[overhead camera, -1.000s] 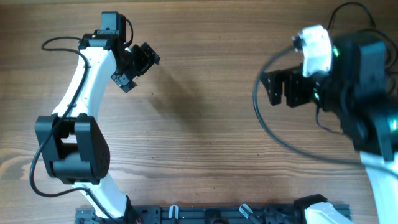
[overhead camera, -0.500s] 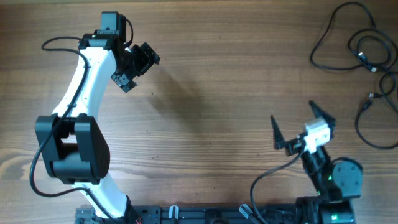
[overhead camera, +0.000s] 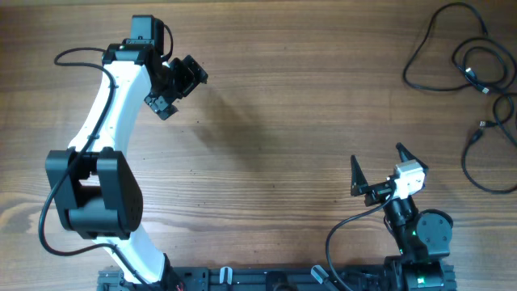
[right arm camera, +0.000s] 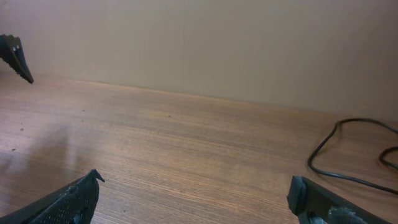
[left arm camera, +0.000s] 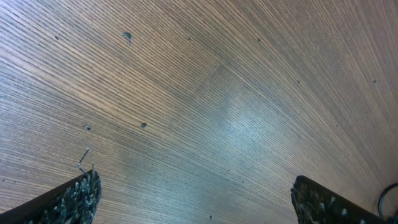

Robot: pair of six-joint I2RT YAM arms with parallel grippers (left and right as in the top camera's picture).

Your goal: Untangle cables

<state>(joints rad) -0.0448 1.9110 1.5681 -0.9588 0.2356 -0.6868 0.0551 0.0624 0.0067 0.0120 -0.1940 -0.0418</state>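
Observation:
Several thin black cables lie in loose loops at the table's far right corner, with another loop lower along the right edge. One cable stretch shows in the right wrist view. My right gripper is open and empty, low near the front right, well short of the cables. In its own view only bare wood lies between the fingers. My left gripper is open and empty at the far left, far from the cables. In its own view it hovers over bare wood.
The wooden table fills the view. A black rail runs along the front edge between the arm bases. The left arm's own thick wire loops at the far left.
The right arm has pulled back from the far right corner to the front right near its base, uncovering the cables. The left arm has not moved.

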